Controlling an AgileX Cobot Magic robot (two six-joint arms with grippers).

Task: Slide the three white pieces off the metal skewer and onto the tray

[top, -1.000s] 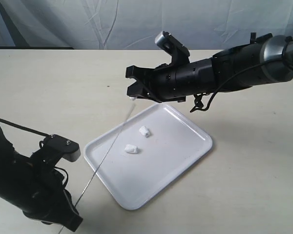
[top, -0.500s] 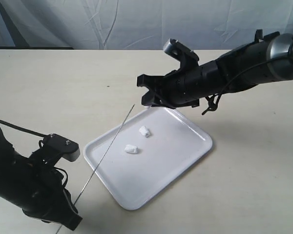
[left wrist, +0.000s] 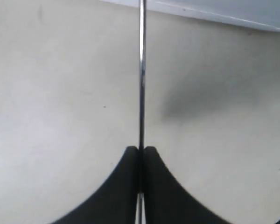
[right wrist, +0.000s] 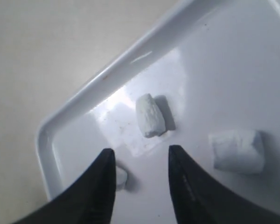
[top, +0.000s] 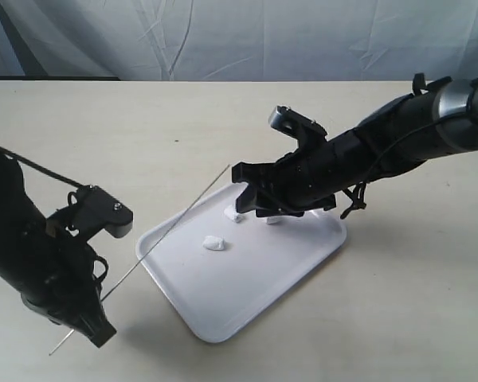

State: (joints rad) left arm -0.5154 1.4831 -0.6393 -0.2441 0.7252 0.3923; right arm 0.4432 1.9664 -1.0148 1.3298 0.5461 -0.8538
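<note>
I'm pinching the metal skewer (left wrist: 141,70) in my left gripper (left wrist: 141,150), jaws closed tight on the rod near its lower end, at lower left of the exterior frame. The rod is slanting up toward centre frame, crossing above the tray's left rim, and looking bare. My right gripper (right wrist: 141,151) is hovering low over the tray (top: 247,286), fingers parted a moderate way, gripping nothing. The three white pieces are all lying on the tray floor: an oblong piece (right wrist: 150,115), a blocky piece (right wrist: 237,150) and a small piece (right wrist: 121,177) half hidden behind one finger. So I'm judging the sliding as not yet done.

Handling guess: the pieces are looking soft and very light, likely squashing or clinging to pads, so I'd be taking them gently by the sides if at all. The skewer is looking thin, stiff and slick, likely pivoting in a pinch this far from its middle.

Room: the beige table (top: 398,318) is lying open around the tray. The rim is low and the glossy tray is probably sliding easily, so I'm favouring lifting straight up, keeping clear of the skewer tip
</note>
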